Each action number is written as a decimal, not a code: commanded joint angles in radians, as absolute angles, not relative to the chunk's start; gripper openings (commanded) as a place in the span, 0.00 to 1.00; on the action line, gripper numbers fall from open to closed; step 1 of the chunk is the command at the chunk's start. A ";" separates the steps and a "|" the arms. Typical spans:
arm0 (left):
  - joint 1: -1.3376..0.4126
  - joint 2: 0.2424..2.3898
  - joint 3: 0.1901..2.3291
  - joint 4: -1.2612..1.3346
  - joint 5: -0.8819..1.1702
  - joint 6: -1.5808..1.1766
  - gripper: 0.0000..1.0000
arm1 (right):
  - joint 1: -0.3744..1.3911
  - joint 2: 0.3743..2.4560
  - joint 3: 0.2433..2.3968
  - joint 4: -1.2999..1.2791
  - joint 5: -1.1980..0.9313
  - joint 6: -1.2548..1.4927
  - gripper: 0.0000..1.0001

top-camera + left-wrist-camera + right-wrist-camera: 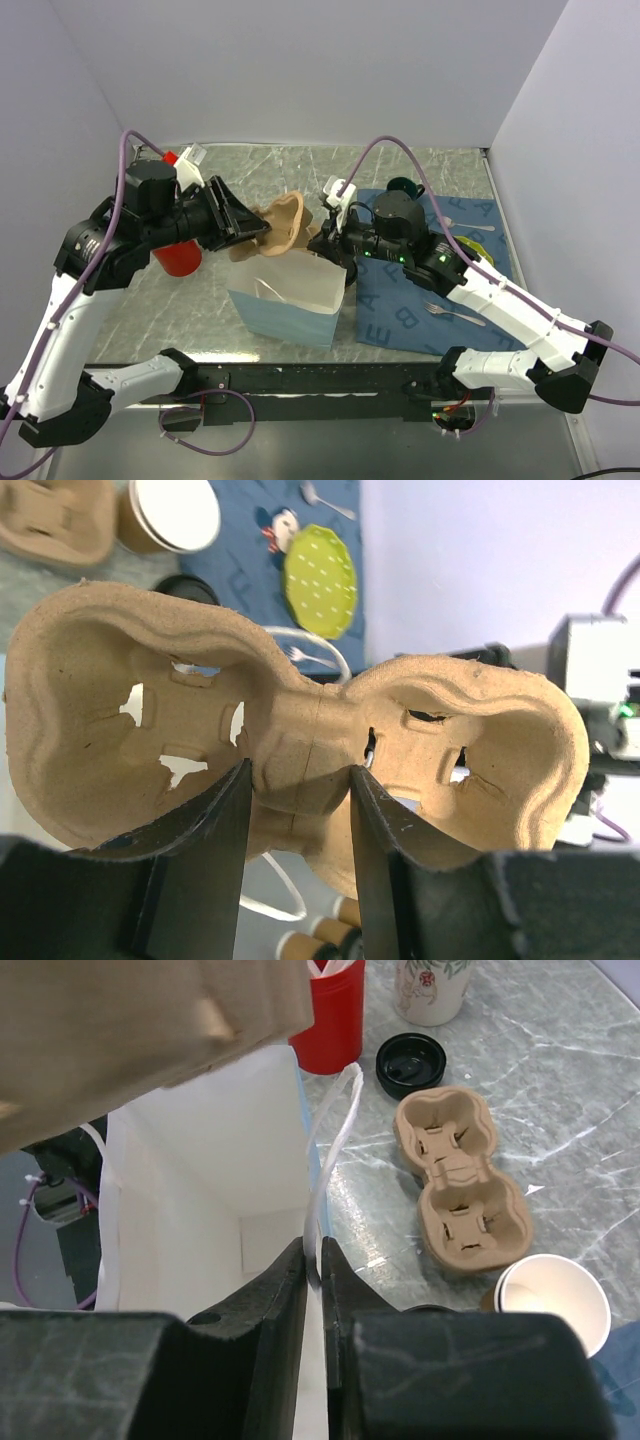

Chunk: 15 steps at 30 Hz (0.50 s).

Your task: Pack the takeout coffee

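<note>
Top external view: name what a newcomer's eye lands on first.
A brown moulded-pulp two-cup carrier hangs mid-scene, clamped at its waist by the left end effector, above an open pale blue paper bag. The right end effector pinches that bag's rim.

Seen from above, the red cup [180, 258] is partly hidden behind the left arm, and the right arm covers part of the dark mug [405, 187].

From the left wrist, the top edge cuts off the paper cup [172, 510] and the second cup carrier [50, 525]. The black lid [185, 585] just peeks over the held cup carrier [300, 710], which leaves most of the fork [305, 657] in view.

From the right wrist, that held carrier is a blurred tan slab cut off at the corner. The patterned cup [430, 985] loses its top to the edge. The paper bag [200, 1190] has its rim lost between the fingers of the right end effector [312, 1255]. A dark shape [430, 1310] beside the cup is too hidden to identify.
</note>
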State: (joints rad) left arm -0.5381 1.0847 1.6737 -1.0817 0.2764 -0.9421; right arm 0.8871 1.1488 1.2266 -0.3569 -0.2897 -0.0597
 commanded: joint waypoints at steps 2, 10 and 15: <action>-0.537 1.032 1.637 -0.994 0.364 -1.012 0.33 | 0.876 1.158 1.269 -0.302 -0.298 -0.037 0.17; -0.537 1.003 1.511 -0.950 0.413 -1.017 0.33 | 0.870 1.164 1.272 -0.293 -0.307 -0.029 0.15; -0.537 0.991 1.479 -0.948 0.426 -1.028 0.33 | 0.867 1.167 1.276 -0.295 -0.313 -0.018 0.15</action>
